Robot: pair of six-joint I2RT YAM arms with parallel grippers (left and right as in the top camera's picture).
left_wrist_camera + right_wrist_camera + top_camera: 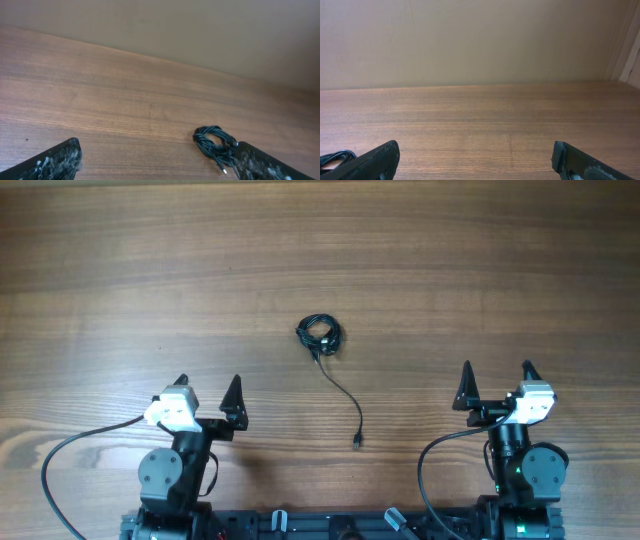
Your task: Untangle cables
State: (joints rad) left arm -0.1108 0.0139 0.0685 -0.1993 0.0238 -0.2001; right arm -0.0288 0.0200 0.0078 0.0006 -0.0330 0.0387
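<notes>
Light, limp and thin, the cables (320, 335) should be pinched on the loose tail (346, 396); left gripper (208, 387) and right gripper (496, 374) gape wide, empty.

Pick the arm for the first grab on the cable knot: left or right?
Left, probably. Both are open and empty, but the left gripper sits nearer the bunched cables, and its wrist view shows the knot clearly. The right gripper is farther off; its view catches only an edge.
</notes>
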